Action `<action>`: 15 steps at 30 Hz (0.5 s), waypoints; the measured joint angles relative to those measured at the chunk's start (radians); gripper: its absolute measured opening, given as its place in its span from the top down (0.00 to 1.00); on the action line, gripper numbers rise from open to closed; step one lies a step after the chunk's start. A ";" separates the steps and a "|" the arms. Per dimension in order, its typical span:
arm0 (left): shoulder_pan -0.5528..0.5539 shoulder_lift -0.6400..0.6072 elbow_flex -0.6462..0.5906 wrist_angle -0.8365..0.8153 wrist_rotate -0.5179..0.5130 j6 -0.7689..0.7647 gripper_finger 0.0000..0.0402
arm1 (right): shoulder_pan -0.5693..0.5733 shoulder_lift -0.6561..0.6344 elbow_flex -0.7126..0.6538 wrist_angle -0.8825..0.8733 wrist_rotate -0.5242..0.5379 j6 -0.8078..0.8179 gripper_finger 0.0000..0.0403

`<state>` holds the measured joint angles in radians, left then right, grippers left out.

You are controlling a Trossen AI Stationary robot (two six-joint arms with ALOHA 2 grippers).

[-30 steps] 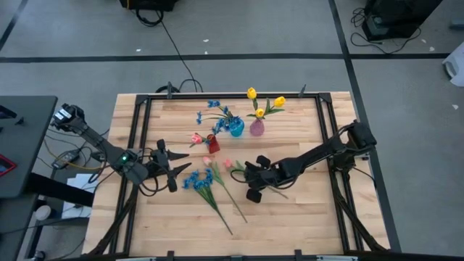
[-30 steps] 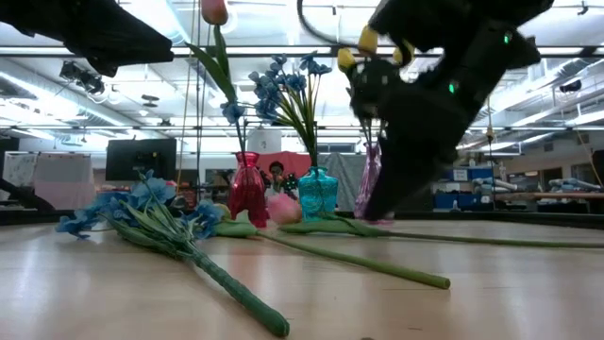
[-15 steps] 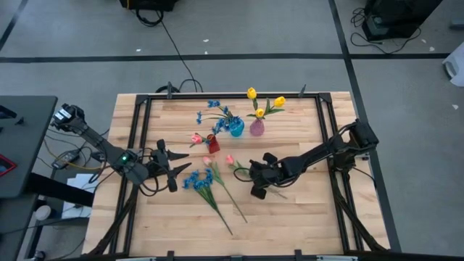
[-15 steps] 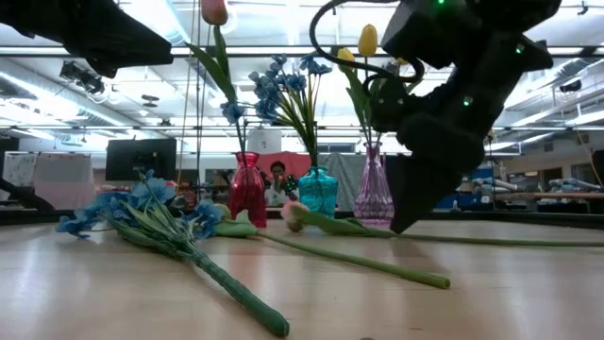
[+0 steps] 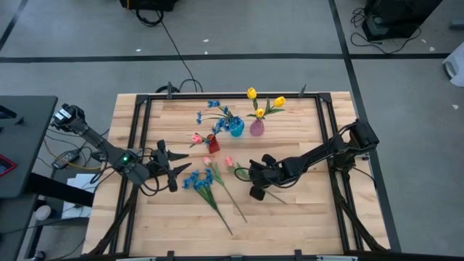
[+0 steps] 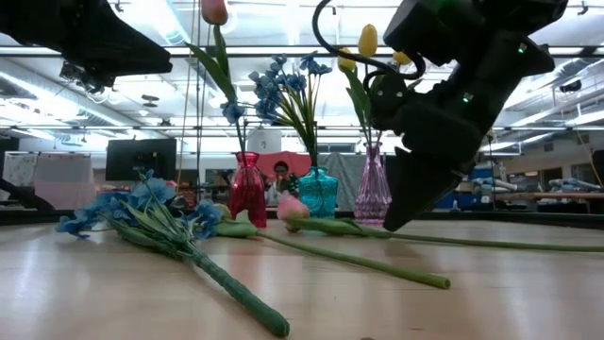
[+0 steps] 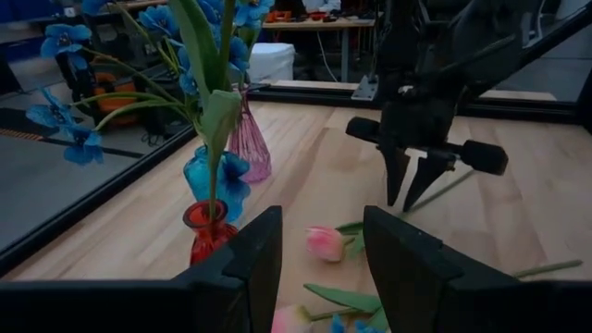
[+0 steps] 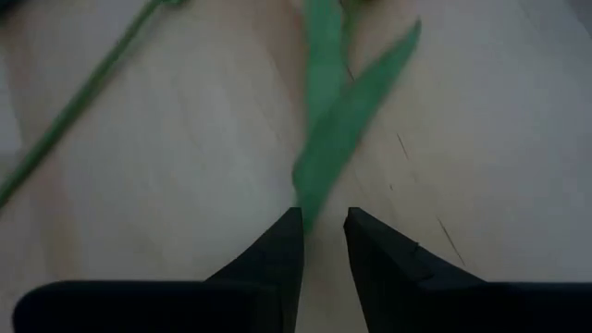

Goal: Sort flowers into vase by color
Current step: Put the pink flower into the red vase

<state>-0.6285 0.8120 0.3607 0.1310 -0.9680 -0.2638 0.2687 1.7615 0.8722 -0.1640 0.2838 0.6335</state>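
Observation:
One pink tulip (image 5: 229, 161) lies on the wooden table with its stem running toward the right arm. My right gripper (image 5: 251, 174) points down over that stem and is part open. A second pink tulip (image 5: 207, 160) and a blue bunch (image 5: 199, 180) lie flat to its left. The red vase (image 5: 213, 143) holds a pink tulip, the teal vase (image 5: 236, 128) blue blossoms, and the pink glass vase (image 5: 257, 127) yellow tulips. My left gripper (image 5: 179, 176) waits open, left of the blue bunch. My right gripper holds its two fingers apart at the pink tulip's green leaf (image 8: 313, 196), a short way behind the head. It comes from above, slanting down, with the fingers across the stem. The head (image 6: 291, 208) sits just off the table and the stem's far end (image 6: 528, 241) lies on the wood.
The three vases stand in a row toward the table's far edge, close behind the loose flowers. A dark metal frame (image 5: 325, 138) runs along the table's sides. Bare wood lies toward the near edge (image 5: 290, 225).
My right gripper has shifted slightly toward the table's right edge and then back a little. The pink tulip has slid with it, and in the low view its head has tipped up a little from the table.

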 joint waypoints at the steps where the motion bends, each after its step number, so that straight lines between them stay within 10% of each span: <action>1: 0.000 0.000 0.000 0.000 0.000 0.001 0.61 | 0.000 0.000 0.000 0.009 -0.007 0.001 0.76; 15: 0.000 0.000 0.000 0.000 -0.002 0.001 0.61 | 0.027 0.035 0.005 -0.022 -0.037 0.011 0.79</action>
<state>-0.6285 0.8120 0.3603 0.1312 -0.9702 -0.2629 0.2961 1.7964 0.8772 -0.1860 0.2472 0.6441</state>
